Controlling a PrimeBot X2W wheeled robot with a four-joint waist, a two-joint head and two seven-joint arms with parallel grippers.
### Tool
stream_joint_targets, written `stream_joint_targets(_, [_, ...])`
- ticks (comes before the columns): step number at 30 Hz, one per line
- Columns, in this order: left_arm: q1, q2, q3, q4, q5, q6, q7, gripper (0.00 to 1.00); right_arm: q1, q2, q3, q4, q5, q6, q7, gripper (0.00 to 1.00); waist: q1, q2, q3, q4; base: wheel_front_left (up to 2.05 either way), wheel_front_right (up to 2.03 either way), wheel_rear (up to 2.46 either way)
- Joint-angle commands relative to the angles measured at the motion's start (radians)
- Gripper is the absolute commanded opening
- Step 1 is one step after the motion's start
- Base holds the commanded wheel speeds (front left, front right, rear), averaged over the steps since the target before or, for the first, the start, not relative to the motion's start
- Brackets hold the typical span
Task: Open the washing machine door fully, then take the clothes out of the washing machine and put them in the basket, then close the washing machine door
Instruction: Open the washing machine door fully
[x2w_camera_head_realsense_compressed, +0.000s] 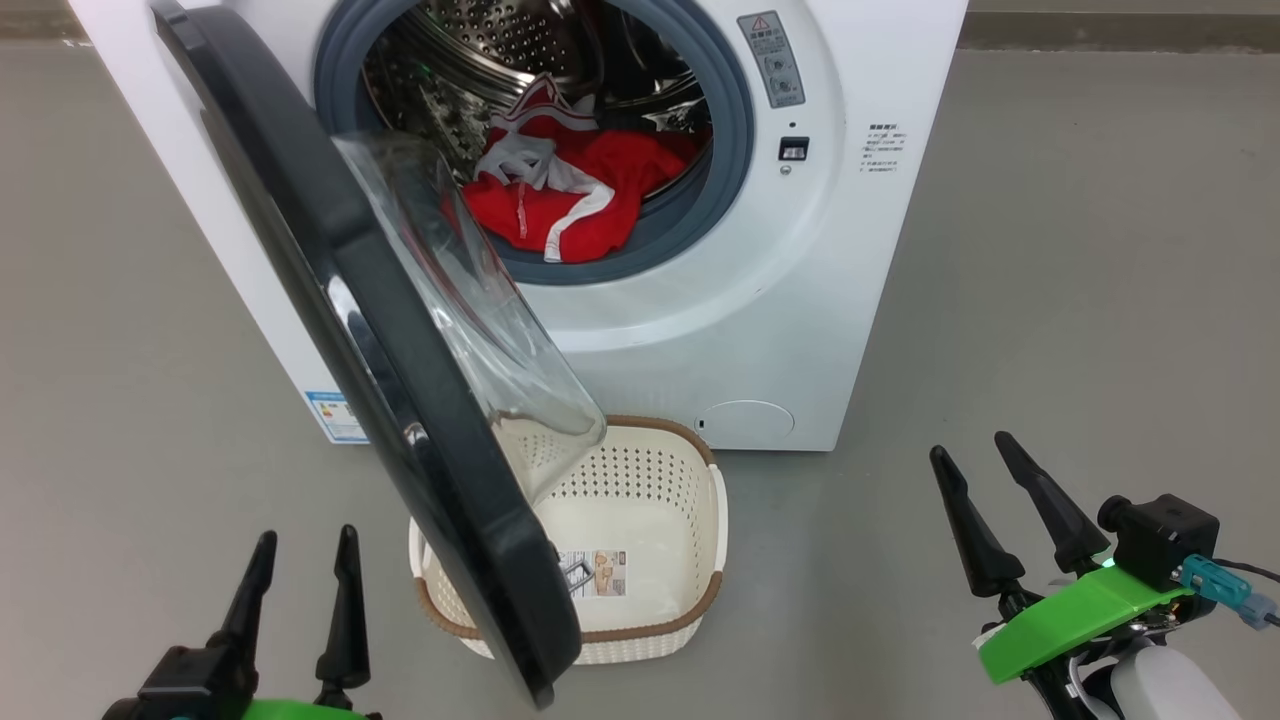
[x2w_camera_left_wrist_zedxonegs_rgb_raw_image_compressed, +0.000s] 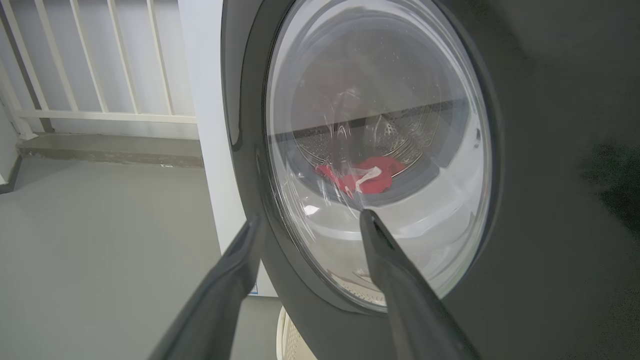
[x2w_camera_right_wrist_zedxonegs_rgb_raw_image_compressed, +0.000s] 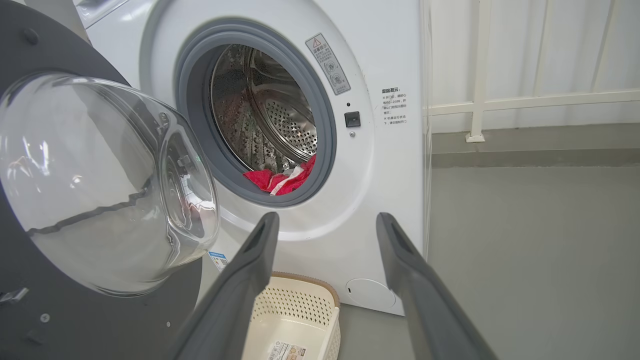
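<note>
The washing machine door (x2w_camera_head_realsense_compressed: 410, 420) stands part-way open in your head view. It is swung out toward you from the left side of the washing machine (x2w_camera_head_realsense_compressed: 760, 330), its glass window (x2w_camera_head_realsense_compressed: 480, 330) bulging toward the opening. The clothes (x2w_camera_head_realsense_compressed: 570, 190), red with white trim, lie heaped at the front lip of the drum (x2w_camera_head_realsense_compressed: 480, 40), partly draped onto the grey-blue gasket (x2w_camera_head_realsense_compressed: 720, 150). The basket (x2w_camera_head_realsense_compressed: 650, 470) sits on the floor (x2w_camera_head_realsense_compressed: 1050, 300) just in front of the machine; the door's lower edge hides its left part from this angle. Your left end effector (x2w_camera_head_realsense_compressed: 308, 535) hangs at the lower left, near the door's outer face, with its fingers spread and nothing between them. Your right end effector (x2w_camera_head_realsense_compressed: 970, 445) is at the lower right, well apart from the machine, jaws wide and empty.

In the left wrist view you look at the door's outer side. One finger lies across the dark rim and the other across the glass; whether either touches, you cannot tell. The red clothes show through the window, a corner of the basket peeks out below the door, and a white railing (x2w_camera_left_wrist_zedxonegs_rgb_raw_image_compressed: 100, 60) stands behind.

In the right wrist view the two fingers are spread apart and hold nothing. The clothes rest at the bottom of the round opening, and the basket shows a paper label (x2w_camera_right_wrist_zedxonegs_rgb_raw_image_compressed: 285, 351) on its bottom.
</note>
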Motion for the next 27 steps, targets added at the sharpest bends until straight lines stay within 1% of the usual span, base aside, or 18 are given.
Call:
stream_joint_targets(1, [-0.035, 0.014, 0.033, -0.029, 0.001, 0.009, -0.009, 1.0, -0.003, -0.002, 0.017, -0.023, -0.01, 0.002, -0.012, 1.0, 0.0, -0.0001, 0.0, 0.0, 0.0, 0.0, 0.0])
stream_joint_targets(11, [-0.041, 0.013, 0.039, -0.03, -0.003, 0.012, -0.009, 1.0, -0.002, -0.001, 0.011, -0.027, -0.011, 0.002, -0.012, 1.0, 0.0, -0.0001, 0.002, 0.005, 0.0, 0.0, 0.0])
stream_joint_targets(27, [-0.044, 0.013, 0.041, -0.025, -0.008, 0.001, -0.009, 1.0, 0.0, 0.0, 0.014, -0.029, -0.013, 0.002, -0.012, 1.0, 0.0, -0.0001, 0.005, 0.011, 0.0, 0.0, 0.0])
